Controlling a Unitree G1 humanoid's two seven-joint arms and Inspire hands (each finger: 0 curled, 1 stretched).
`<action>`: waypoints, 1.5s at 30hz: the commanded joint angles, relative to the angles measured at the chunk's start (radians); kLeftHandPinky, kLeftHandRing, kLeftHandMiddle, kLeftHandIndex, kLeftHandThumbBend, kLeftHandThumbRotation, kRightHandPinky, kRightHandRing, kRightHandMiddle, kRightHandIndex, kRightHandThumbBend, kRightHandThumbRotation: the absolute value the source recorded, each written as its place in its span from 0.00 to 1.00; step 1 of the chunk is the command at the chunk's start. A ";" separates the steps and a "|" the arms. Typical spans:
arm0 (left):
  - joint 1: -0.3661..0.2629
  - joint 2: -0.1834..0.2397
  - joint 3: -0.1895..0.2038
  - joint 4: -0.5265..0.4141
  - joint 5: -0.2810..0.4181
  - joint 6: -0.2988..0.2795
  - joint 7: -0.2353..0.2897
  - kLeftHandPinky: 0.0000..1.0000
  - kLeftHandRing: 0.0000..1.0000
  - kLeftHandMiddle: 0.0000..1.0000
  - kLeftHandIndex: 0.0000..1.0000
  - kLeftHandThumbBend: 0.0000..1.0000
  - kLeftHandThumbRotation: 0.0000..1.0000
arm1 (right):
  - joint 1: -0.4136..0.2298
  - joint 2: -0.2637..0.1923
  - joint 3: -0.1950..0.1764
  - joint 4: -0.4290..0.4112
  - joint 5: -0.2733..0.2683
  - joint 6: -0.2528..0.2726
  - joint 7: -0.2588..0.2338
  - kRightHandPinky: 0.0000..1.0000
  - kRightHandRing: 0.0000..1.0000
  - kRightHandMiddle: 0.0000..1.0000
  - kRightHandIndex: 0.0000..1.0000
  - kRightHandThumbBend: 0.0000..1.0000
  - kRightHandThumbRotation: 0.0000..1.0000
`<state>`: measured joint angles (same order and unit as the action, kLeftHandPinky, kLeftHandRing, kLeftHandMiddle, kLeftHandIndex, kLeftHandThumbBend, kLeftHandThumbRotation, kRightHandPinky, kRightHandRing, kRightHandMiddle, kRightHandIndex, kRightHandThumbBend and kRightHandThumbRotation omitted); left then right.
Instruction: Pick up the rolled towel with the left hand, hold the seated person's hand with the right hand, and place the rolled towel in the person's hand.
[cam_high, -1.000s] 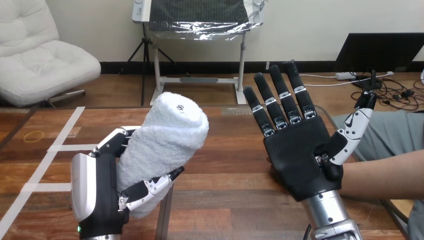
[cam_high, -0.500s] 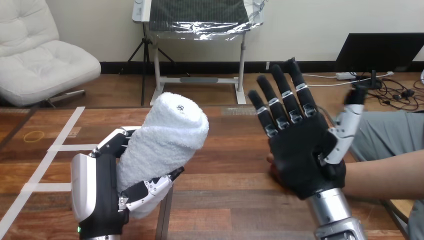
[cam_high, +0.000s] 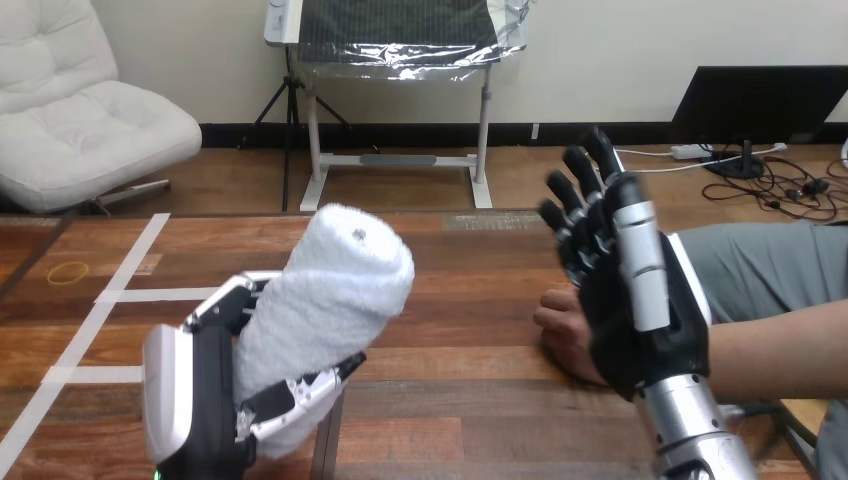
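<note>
Both raised, I see: left hand (cam_high: 195, 400) curled round the rolled towel (cam_high: 330, 300); right hand (cam_high: 640, 320) straight-fingered, empty, beside the person's hand (cam_high: 562, 330).

The head view looks from the robot's head forward and down across the wooden table (cam_high: 470, 400), whose far edge crosses the view near its middle. The camera sits close to the robot's own arms, which enter from 6 o'clock. The left hand (cam_high: 190, 400), curled round the rolled towel (cam_high: 330, 300), looms at 7 o'clock, and the right hand (cam_high: 640, 310) at 3 o'clock. The person's hand (cam_high: 565, 325) lies toward 3 o'clock, just beside the right hand.
</note>
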<state>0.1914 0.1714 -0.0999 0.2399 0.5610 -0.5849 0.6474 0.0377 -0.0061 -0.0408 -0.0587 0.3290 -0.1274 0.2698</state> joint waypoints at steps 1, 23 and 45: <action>-0.098 -0.002 0.014 -0.045 0.006 -0.039 0.014 0.41 0.45 0.50 0.54 0.62 0.00 | -0.027 -0.184 0.012 -0.097 -0.522 -0.112 -0.174 1.00 1.00 1.00 1.00 0.52 0.25; -0.105 -0.010 0.005 -0.045 -0.003 -0.044 -0.009 0.42 0.45 0.50 0.54 0.62 0.01 | -0.024 -0.447 -0.031 -0.197 -0.938 -0.009 -0.188 0.94 0.98 0.98 0.93 0.74 0.03; -0.118 -0.014 -0.005 -0.030 0.005 -0.075 -0.011 0.41 0.44 0.49 0.53 0.62 0.02 | -0.054 -0.582 -0.024 -0.281 -1.078 0.187 0.018 0.84 0.91 0.89 0.85 0.92 0.00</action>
<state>0.1655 0.1663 -0.1027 0.2433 0.5606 -0.6199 0.6277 0.0704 -0.5463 -0.0619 -0.2768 -0.7285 0.0501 0.2673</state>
